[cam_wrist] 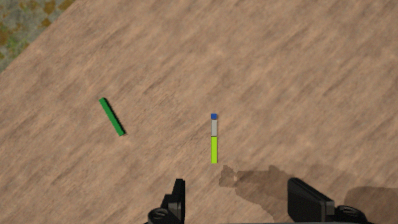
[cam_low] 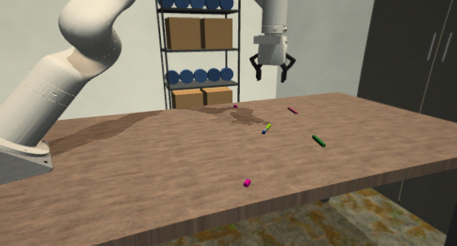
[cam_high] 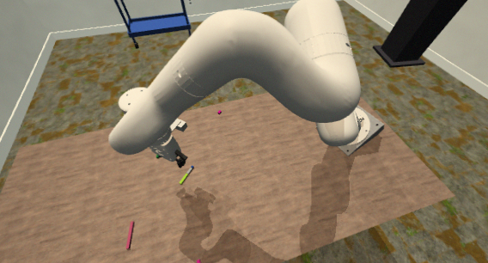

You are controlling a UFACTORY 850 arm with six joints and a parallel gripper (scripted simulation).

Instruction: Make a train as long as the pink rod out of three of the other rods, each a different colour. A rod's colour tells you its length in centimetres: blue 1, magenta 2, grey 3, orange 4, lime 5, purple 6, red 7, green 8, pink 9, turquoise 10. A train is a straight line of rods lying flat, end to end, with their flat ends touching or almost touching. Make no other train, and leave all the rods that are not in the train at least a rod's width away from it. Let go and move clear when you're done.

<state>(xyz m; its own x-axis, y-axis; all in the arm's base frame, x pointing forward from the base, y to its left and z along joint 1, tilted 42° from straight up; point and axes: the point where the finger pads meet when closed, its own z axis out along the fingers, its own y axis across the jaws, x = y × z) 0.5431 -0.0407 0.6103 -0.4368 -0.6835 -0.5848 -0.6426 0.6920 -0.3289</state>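
Observation:
A lime rod, a grey rod and a blue rod lie flat in one straight line, grey in the middle, ends touching or almost touching. A green rod lies apart from them. A pinkish-red rod lies farther off. Two short magenta rods lie far apart, one near one table edge, the other near the opposite edge. My gripper is open and empty, high above the table.
The wooden table carries the arm's base at one end. The arm's shadow falls beside the lime end of the line. A shelf rack, a dark cabinet and a blue cart stand beyond the table.

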